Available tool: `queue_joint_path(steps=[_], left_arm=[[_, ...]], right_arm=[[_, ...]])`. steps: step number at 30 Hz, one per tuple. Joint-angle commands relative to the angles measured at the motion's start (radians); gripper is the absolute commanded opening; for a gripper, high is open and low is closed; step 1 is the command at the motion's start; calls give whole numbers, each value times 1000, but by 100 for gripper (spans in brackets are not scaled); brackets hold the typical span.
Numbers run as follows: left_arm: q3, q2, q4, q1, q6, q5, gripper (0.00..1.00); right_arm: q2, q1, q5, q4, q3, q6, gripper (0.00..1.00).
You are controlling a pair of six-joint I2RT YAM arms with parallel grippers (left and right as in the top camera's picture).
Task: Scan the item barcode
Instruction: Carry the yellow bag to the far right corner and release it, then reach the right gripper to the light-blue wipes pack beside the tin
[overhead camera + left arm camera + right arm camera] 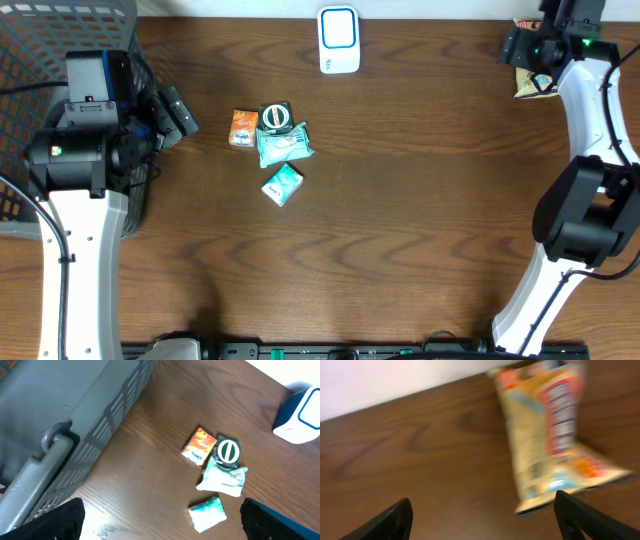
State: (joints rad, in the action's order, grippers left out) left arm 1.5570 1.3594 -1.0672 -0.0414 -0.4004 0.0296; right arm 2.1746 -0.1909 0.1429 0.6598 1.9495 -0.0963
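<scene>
the snack packet (pixel 555 435) lies flat on the brown wooden desk (pixel 420 230) at its far right corner, about 2 o'clock in the overhead view, close to the desk's back edge. it is a crinkled pouch, cream and pale yellow, with orange-red at both ends, light blue patches and a white panel of dark print down one side; the print is too blurred to read and no barcode can be made out. one end is pinched narrower than the other.

the right fingers (pixel 390 522) stand wide apart over that corner, holding nothing; in the wrist view the packet sits ahead of them toward 1 o'clock, not between them.

the left fingers (pixel 55 522) are also spread wide and empty, hovering beside the grey slotted basket (pixel 75 410) at 9 o'clock on the desk.

a white scanner with a blue-framed face (pixel 339 40) stands at 12 o'clock, well apart from the snack packet. near the middle, a little toward 11 o'clock, four small goods sit in a cluster: an orange packet (pixel 243 128), just beside it a square dark packet with a white ring (pixel 275 117), a teal and white pouch (pixel 285 145) touching the dark packet at its 6 o'clock side, and a small teal and white box (pixel 282 184) near the pouch.
</scene>
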Motion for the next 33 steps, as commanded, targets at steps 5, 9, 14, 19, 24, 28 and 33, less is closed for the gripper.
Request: queue_joint_path(steps=[5, 9, 14, 19, 24, 28, 33], left_arm=[[0, -6, -2, -4, -9, 5, 98], [0, -6, -2, -4, -9, 5, 98], [0, -6, -2, -4, -9, 5, 98], [0, -6, -2, -4, -9, 5, 98], [0, -6, -2, -4, -9, 5, 98], [0, -6, -2, -4, -9, 5, 98], [0, -6, -2, -4, -9, 5, 98]], right_arm=[[-7, 84, 498, 129, 12, 15, 87], [-7, 166, 518, 257, 11, 15, 93], [-6, 310, 498, 315, -27, 16, 95], [-6, 484, 363, 300, -82, 16, 91], [-6, 642, 239, 259, -97, 15, 87], [-3, 729, 174, 181, -97, -50, 84], [-2, 806, -42, 141, -97, -265, 87]])
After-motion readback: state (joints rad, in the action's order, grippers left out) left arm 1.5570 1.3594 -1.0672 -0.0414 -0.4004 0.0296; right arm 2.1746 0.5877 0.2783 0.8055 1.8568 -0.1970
